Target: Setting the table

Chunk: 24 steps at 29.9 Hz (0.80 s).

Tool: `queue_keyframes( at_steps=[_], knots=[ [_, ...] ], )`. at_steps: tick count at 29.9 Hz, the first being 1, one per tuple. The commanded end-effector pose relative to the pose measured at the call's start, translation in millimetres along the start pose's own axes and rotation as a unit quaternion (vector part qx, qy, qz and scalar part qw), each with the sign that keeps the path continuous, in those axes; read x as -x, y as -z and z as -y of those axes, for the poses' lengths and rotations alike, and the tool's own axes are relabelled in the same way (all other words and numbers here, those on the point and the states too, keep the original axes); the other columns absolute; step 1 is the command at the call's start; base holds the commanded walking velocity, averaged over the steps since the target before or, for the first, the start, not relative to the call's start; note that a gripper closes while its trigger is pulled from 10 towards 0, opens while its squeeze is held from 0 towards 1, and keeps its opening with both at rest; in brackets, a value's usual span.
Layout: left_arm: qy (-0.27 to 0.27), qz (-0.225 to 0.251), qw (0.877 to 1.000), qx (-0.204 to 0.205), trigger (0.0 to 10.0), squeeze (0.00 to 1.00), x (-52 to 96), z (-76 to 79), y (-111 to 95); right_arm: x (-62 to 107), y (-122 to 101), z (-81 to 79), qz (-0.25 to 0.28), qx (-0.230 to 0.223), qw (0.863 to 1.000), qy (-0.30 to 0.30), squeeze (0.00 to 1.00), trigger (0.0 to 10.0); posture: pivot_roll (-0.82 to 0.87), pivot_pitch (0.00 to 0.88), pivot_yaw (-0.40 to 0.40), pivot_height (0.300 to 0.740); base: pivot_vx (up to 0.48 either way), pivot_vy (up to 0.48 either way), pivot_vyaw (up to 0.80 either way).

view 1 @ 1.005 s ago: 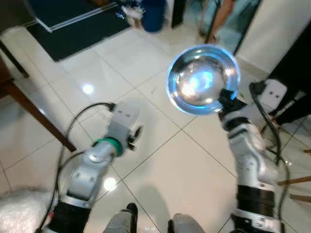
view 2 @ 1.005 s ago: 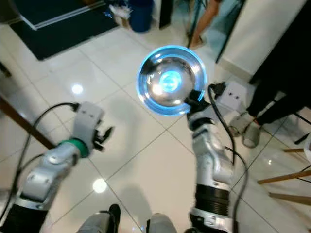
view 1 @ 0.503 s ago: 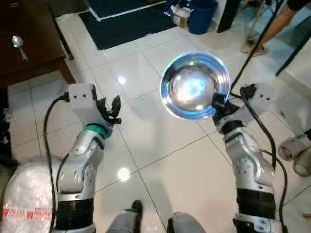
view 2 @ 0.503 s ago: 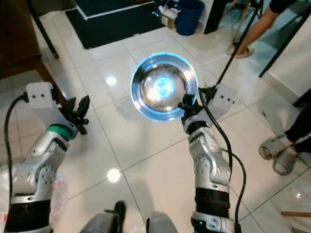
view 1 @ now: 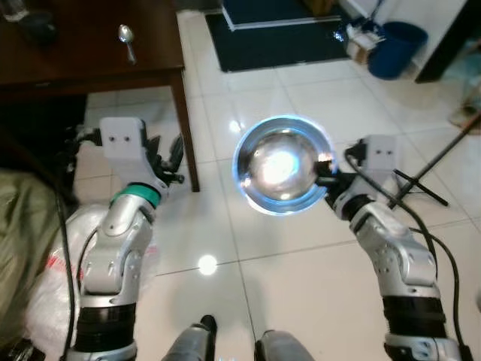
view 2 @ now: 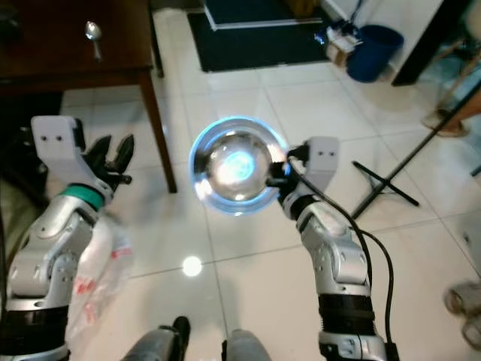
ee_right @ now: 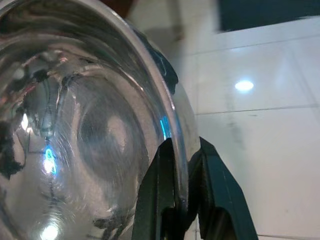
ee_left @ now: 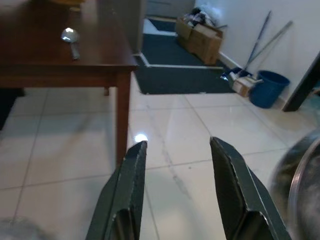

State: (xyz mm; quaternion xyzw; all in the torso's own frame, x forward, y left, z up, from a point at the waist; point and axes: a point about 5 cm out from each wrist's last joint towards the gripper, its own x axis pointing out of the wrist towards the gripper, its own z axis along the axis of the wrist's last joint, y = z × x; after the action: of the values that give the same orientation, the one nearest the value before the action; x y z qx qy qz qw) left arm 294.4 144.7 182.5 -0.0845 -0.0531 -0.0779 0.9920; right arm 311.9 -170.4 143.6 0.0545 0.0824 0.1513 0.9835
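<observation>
A shiny steel bowl [view 1: 282,165] hangs in the air over the tiled floor, its rim pinched by my right gripper [view 1: 325,167], which is shut on it. The right wrist view looks into the bowl [ee_right: 85,135] with both black fingers [ee_right: 162,195] clamped over the rim. My left gripper [view 1: 164,155] is open and holds nothing, raised beside the leg of a dark wooden table [view 1: 90,56]. A metal spoon [view 1: 126,36] lies on that table, also visible as the spoon [ee_left: 71,38] in the left wrist view.
A dark mat [view 1: 278,37] lies ahead on the floor. A blue bin [view 1: 394,47] and cardboard boxes [ee_left: 200,40] stand at the far right. A black tripod leg [view 1: 421,173] crosses the floor by my right arm. A plastic bag [view 1: 56,278] sits at my left side.
The view has swung left, so the table with the spoon now lies closer ahead. The bowl stays held in my right gripper; the left gripper stays open.
</observation>
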Motion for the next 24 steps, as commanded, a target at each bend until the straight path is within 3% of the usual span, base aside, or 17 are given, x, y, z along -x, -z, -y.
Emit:
queue_keyframes(
  at_steps=[1, 8, 9, 11, 12, 15, 24],
  knots=[
    [0.010, 0.002, 1.000, -0.012, 10.0, 0.00, 2.6, 1.7, -1, 2.5, 1, 0.0, -0.002, 0.021, 1.000, -0.014, 0.18, 10.0, -0.14, 0.007, 0.041, 0.740, 0.000, 0.000, 0.79],
    [0.028, -0.001, 0.999, -0.046, 10.0, 0.00, 7.0, 1.9, -2, 2.6, -4, 4.2, 0.009, 0.036, 0.999, -0.008, 0.18, 10.0, -0.14, 0.011, 0.038, 0.740, 0.000, 0.000, 0.79],
    [0.034, -0.005, 0.998, -0.061, 10.0, 0.00, 7.7, 3.2, -1, 2.8, -9, 6.5, 0.022, 0.029, 0.999, 0.002, 0.17, 10.0, -0.13, 0.012, 0.039, 0.740, 0.000, 0.000, 0.79],
    [0.042, -0.008, 0.996, -0.080, 10.0, 0.00, 4.6, 7.7, 3, 4.0, -20, 11.9, 0.067, -0.018, 0.997, 0.041, 0.02, 10.0, -0.14, 0.011, 0.043, 0.740, 0.000, 0.000, 0.24],
    [0.044, -0.008, 0.996, -0.082, 10.0, 0.00, 2.8, 9.5, 4, 4.7, -24, 14.4, 0.082, -0.038, 0.994, 0.058, 0.00, 10.0, -0.14, 0.011, 0.044, 0.740, 0.000, 0.000, 0.00],
    [0.049, -0.005, 0.995, -0.086, 10.0, 0.00, -0.3, 12.2, 5, 6.4, -27, 16.9, 0.101, -0.072, 0.990, 0.073, 0.00, 10.0, -0.15, 0.010, 0.046, 0.740, 0.000, 0.000, 0.00],
    [0.068, -0.009, 0.994, -0.089, 10.0, 0.00, -5.3, 20.9, 7, 10.5, -22, 20.8, 0.115, -0.099, 0.983, 0.099, 0.00, 10.0, -0.16, 0.009, 0.049, 0.740, 0.081, 0.000, 0.00]
  ],
)
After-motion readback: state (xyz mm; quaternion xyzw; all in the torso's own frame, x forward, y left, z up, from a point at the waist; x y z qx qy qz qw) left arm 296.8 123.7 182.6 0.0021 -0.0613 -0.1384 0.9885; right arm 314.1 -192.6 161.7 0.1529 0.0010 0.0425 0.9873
